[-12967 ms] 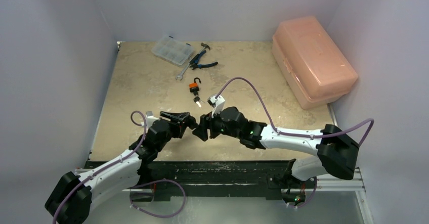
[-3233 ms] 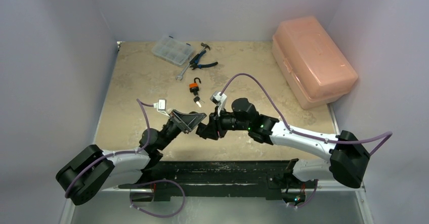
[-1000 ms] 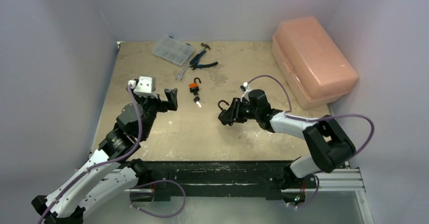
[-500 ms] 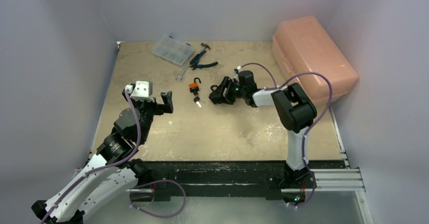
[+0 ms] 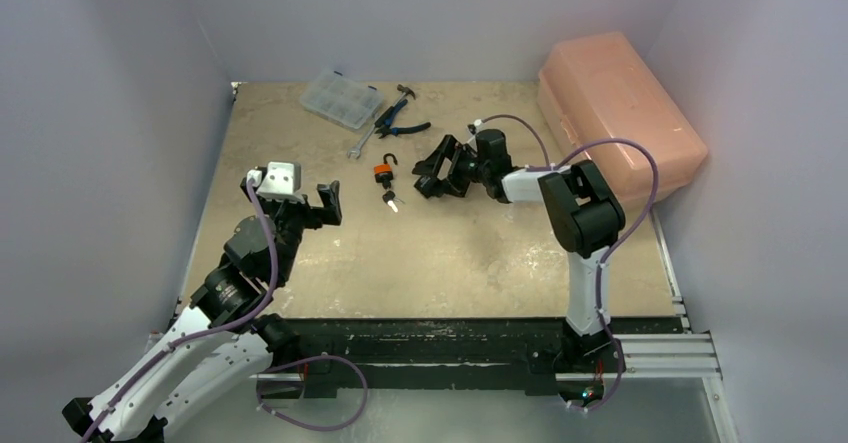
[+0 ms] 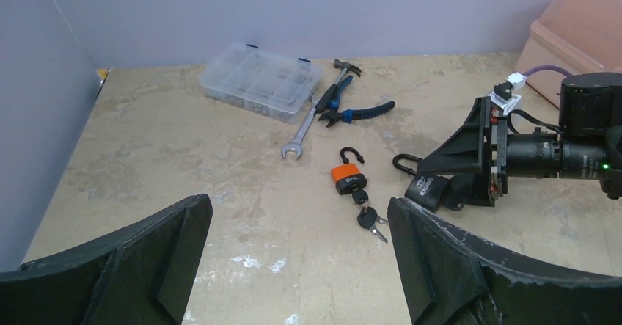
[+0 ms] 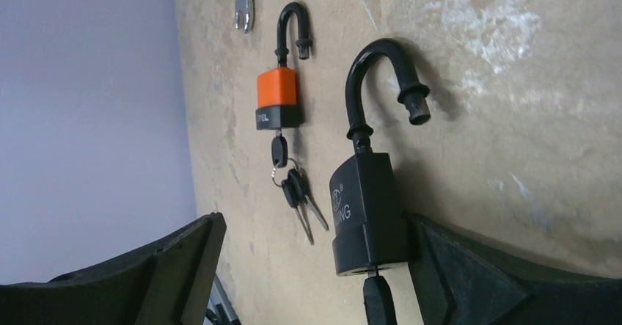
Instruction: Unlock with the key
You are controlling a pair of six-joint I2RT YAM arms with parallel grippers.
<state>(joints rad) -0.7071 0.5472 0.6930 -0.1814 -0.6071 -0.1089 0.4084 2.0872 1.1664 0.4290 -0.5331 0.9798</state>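
Note:
A black padlock lies on the table with its shackle swung open and a key in its keyhole. My right gripper is open around it; the padlock's body rests against one finger. Just left of it lies an orange padlock, shackle open too, with a bunch of keys in its lock. My left gripper hovers open and empty at the left, facing both padlocks and the right gripper.
At the back lie a clear organiser box, a hammer, blue-handled pliers and a wrench. A large pink toolbox fills the right rear corner. Walls close in on three sides.
My right gripper has carried the black padlock from mid-table to beside the orange padlock and has opened, leaving it on the table. The left arm has risen well clear and turned.

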